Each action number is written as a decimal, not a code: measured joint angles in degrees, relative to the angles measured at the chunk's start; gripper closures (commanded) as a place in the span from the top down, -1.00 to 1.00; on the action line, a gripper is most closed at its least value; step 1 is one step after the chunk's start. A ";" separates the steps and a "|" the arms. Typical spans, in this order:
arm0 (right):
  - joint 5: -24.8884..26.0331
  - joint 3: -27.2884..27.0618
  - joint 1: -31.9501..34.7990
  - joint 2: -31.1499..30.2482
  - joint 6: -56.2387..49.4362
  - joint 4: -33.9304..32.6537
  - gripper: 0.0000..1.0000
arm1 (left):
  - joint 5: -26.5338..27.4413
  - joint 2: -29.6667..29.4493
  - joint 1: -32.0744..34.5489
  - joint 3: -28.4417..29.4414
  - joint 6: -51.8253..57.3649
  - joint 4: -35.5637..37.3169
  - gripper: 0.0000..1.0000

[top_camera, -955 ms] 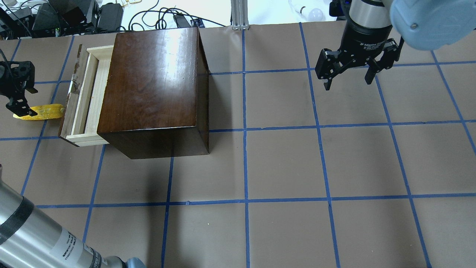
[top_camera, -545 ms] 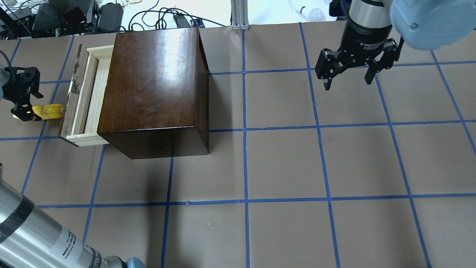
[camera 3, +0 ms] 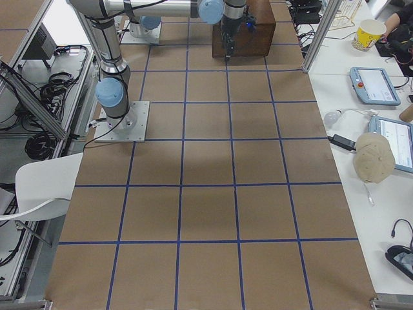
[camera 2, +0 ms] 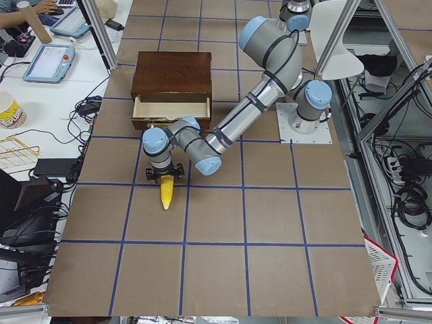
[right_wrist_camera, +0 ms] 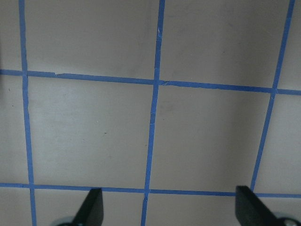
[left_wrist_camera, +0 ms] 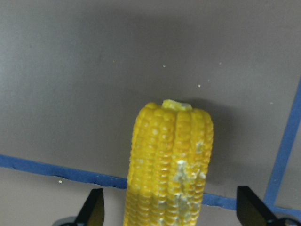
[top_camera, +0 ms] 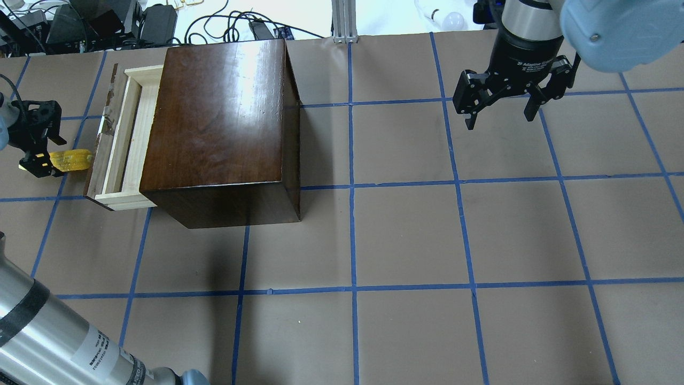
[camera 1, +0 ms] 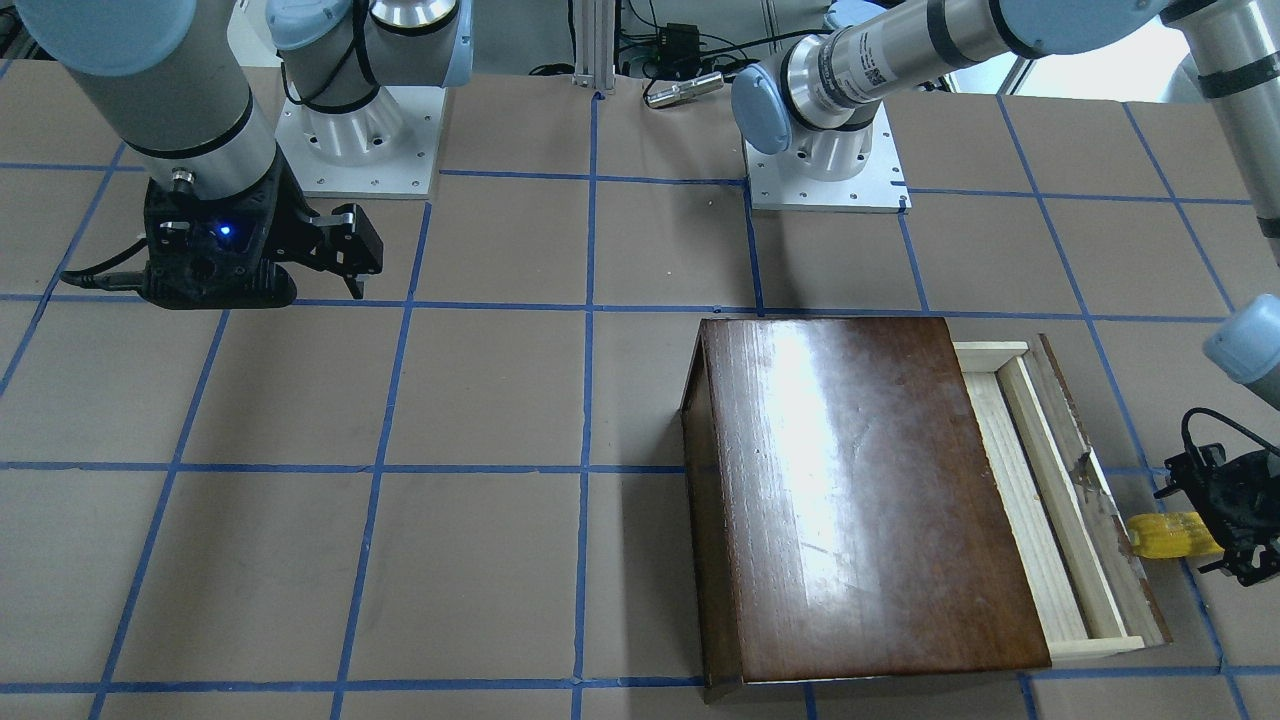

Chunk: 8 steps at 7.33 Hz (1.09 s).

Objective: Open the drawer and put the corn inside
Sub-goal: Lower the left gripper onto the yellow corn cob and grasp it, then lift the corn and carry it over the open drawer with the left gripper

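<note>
**Left gripper spread wide over the corn**

Both fingers of the left gripper stand well apart, one on each side of the corn, and neither presses on it. The cob lies flat on the bench near its left end. The gripper is over the cob's blunt half. The blunt end points at the drawer and lies clear of the scuffed dark front panel, with bare bench between them.

The drawer is pulled partway out of the cabinet toward the left end of the bench, showing its pale wooden inside with nothing in it. The cabinet stands toward the bench's far left corner.

The right gripper hangs above the right half of the bench with its fingers spread, holding nothing, with only taped brown paper below it.
</note>
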<state>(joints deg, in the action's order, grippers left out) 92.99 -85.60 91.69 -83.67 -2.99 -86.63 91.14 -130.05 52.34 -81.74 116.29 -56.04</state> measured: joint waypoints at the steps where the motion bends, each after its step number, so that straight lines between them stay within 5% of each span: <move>1: 0.00 0.00 -0.01 0.00 0.00 0.03 1.00 | -1.00 -0.30 -0.07 -0.08 0.30 0.58 -0.44; 2: 0.00 0.00 -0.01 0.00 0.00 0.03 1.00 | -2.43 -0.38 -0.20 -0.13 0.63 0.81 -0.91; 3: 0.01 0.00 -0.01 -0.01 0.00 0.02 1.00 | -3.15 -0.38 -0.32 -0.19 0.76 0.88 -1.00; 8: 0.00 0.00 0.03 -0.05 0.00 0.04 1.00 | -2.92 2.53 -0.18 0.14 -2.40 -1.15 -1.00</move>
<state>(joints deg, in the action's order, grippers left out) 92.99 -85.61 91.72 -83.72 -2.99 -86.59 88.22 -127.52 52.16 -81.59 113.88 -57.19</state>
